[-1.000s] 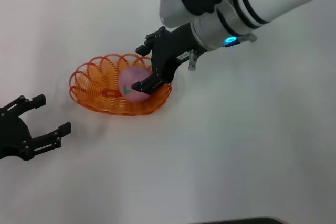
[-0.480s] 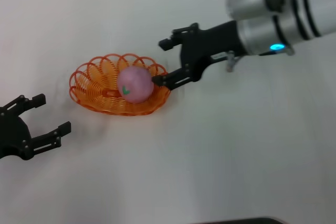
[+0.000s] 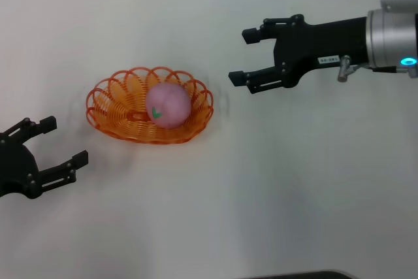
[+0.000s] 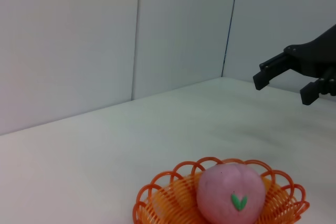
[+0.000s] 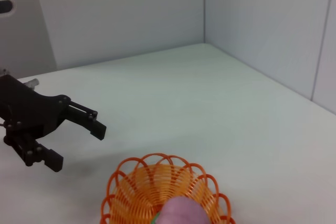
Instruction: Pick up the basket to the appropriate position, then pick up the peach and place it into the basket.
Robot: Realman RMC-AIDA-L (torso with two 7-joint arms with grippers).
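The orange wire basket (image 3: 121,106) sits on the white table left of centre. The pink peach (image 3: 168,104) with a green leaf mark lies inside it. Both show in the left wrist view, basket (image 4: 157,203) and peach (image 4: 229,192), and in the right wrist view, basket (image 5: 131,182) and peach (image 5: 182,214). My right gripper (image 3: 247,57) is open and empty, up and to the right of the basket, apart from it; it also shows in the left wrist view (image 4: 282,82). My left gripper (image 3: 60,143) is open and empty near the left edge; it also shows in the right wrist view (image 5: 76,142).
The white table (image 3: 261,181) spreads around the basket. Grey walls (image 4: 79,40) stand behind the table in the wrist views.
My right gripper has drawn back to the right and up away from the basket. The peach stays in the basket. The left arm has not moved.
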